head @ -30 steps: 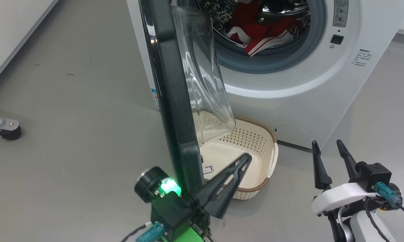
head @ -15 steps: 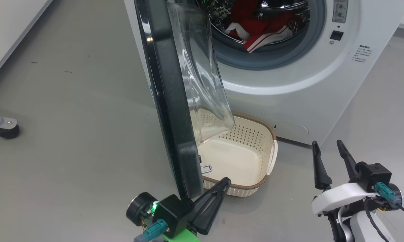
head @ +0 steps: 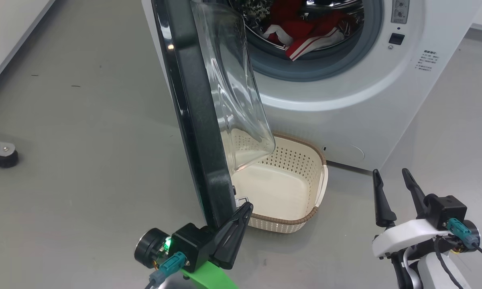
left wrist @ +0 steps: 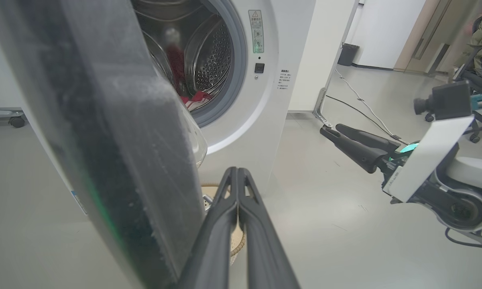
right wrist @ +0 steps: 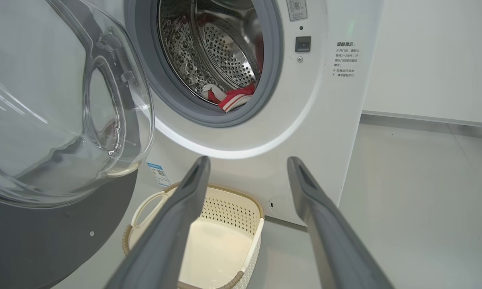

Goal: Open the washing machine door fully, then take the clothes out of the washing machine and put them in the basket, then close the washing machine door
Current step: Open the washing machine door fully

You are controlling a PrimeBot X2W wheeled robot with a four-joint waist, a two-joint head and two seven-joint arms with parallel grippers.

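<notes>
Half-open washing machine door (head: 192,120) overhangs basket (head: 319,176) on floor (head: 84,140); clothes (head: 305,36) lie inside washing machine (head: 345,104); left gripper (head: 245,208) pressed together at door's lower rim, right gripper (head: 390,172) spread, empty. Best push rim leftward along hinge arc, keeping off glass

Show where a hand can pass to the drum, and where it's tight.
Free: the drum mouth right of the washing machine door, above the basket; bare floor between basket and right tool. Crowded: the door's glass overhangs the basket's left side, left tool at the door's lower edge.
</notes>
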